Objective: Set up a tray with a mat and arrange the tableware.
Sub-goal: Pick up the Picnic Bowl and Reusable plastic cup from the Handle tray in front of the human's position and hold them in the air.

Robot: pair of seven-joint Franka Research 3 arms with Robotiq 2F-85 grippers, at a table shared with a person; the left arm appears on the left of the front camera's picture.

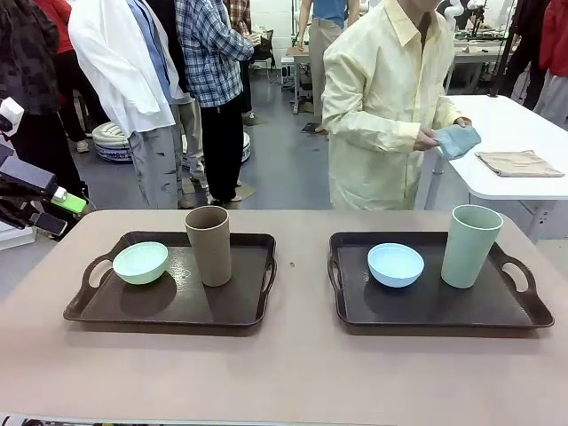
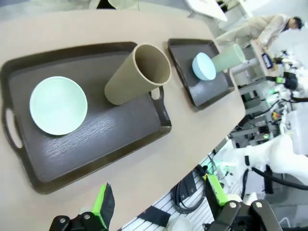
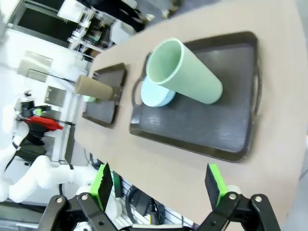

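Four pieces of tableware stand on two dark trays, seen from the front. In the left tray (image 1: 177, 303), at lower left of the frame, a mint bowl (image 1: 140, 262) sits just beside an upright brown cup (image 1: 209, 245). In the right tray (image 1: 444, 306), at lower right, a blue bowl (image 1: 395, 264) sits near an upright pale green cup (image 1: 470, 246). Both trays lie well apart on a tan surface (image 1: 293, 377), and neither has a mat in it. At upper right a person in a pale yellow coat holds a blue mat (image 1: 458, 140) at a white side table, where a beige mat (image 1: 519, 162) lies. In the wrist views the left fingers (image 2: 103, 204) and right fingers (image 3: 215, 180) are spread apart, empty, hanging above the near edge of the surface. The mat step seems to be in hand; next, each tray likely needs clearing so a mat can lie flat beneath the tableware.
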